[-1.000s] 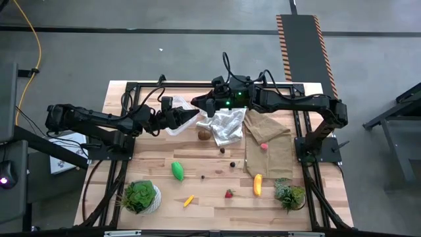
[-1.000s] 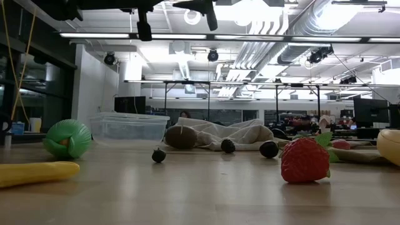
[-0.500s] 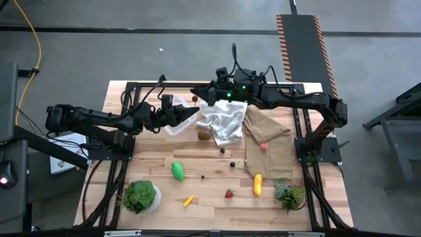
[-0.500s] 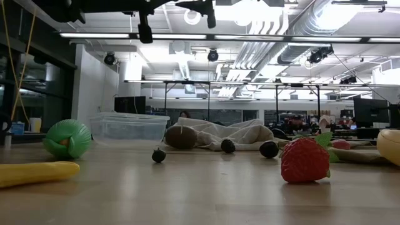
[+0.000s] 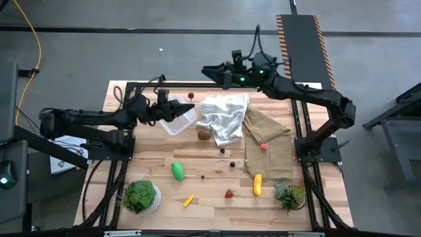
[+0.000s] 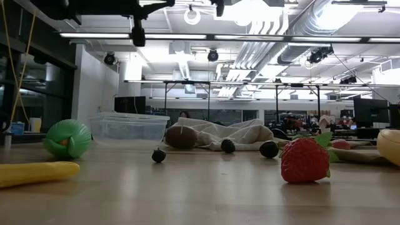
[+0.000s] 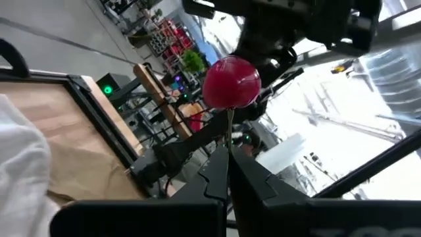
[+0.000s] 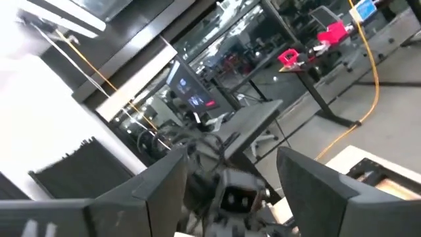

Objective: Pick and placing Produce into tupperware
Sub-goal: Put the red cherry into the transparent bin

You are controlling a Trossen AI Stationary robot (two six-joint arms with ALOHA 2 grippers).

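Left tool point(image 5: 187, 105) is closed on the stem of a dark-red berry point(image 7: 231, 81), held up in the air over the tub point(image 5: 178, 120) at the far left of the bench point(image 5: 217, 197); in the left wrist view the stem is pinched between the fingers with the berry standing clear above them. Right tool point(image 5: 209, 68) is raised beyond the far edge of the bench, its fingers parted and nothing between them. The tub appears to hold no produce as yet, though its contents are hard to make out. Judgement: the task is at an early stage, with the first berry about to be placed and everything else outstanding. Still on the bench: kiwi point(image 5: 204, 135) touching the white cloth point(image 5: 223, 118), green oval point(image 5: 177, 170) near centre-left, strawberry point(image 5: 229, 193) and small banana piece point(image 5: 189, 200) toward the near edge, larger yellow piece point(image 5: 258, 184) near right, a red item point(image 5: 264, 146) on the brown cloth point(image 5: 266, 141), and loose berries point(image 5: 231, 165) mid-bench. Two potted plants point(image 5: 140, 195) at the near corners are not part of the task.
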